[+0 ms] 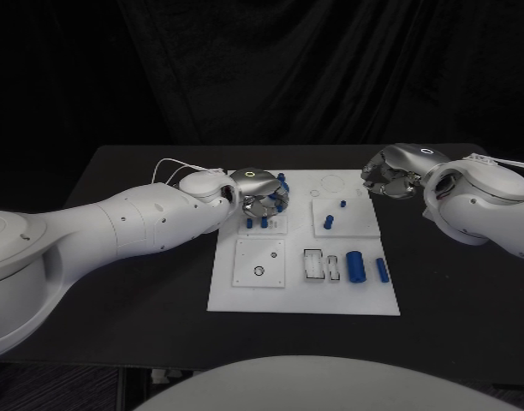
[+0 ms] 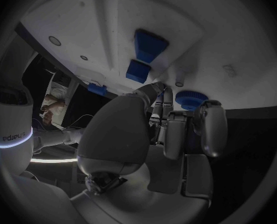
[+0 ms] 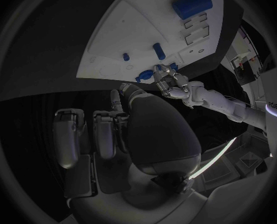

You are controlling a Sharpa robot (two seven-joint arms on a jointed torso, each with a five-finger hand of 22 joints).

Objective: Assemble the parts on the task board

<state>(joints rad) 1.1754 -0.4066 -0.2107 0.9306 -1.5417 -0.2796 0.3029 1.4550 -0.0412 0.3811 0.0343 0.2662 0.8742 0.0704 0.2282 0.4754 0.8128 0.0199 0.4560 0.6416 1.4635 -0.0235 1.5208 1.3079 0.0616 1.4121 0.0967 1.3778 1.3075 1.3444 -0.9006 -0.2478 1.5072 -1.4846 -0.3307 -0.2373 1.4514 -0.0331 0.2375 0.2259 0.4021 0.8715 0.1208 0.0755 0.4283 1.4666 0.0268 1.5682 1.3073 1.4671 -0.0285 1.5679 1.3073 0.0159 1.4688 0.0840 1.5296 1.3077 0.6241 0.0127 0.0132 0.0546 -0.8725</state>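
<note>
The white task board [image 1: 306, 291] lies in the middle of the black table. My left hand [image 1: 259, 193] hovers over its far left corner, and its fingertips [image 2: 207, 119] close beside a blue round part [image 2: 189, 98], seen beside the hand in the head view [image 1: 283, 182]. Two short blue pegs [image 1: 257, 223] stand just below that hand. My right hand [image 1: 392, 171] hangs off the board's far right corner with its fingers [image 3: 104, 132] curled in and nothing in them. More blue parts show on the board: a peg [image 1: 329, 222], a thick cylinder [image 1: 354, 266] and a thinner one [image 1: 382, 271].
The board has square plates with holes [image 1: 259, 271] and two rectangular slots [image 1: 320, 265] near its front. Bare black table [image 1: 151, 257] stretches to both sides of the board. My left forearm [image 1: 114, 227] crosses the table's left side.
</note>
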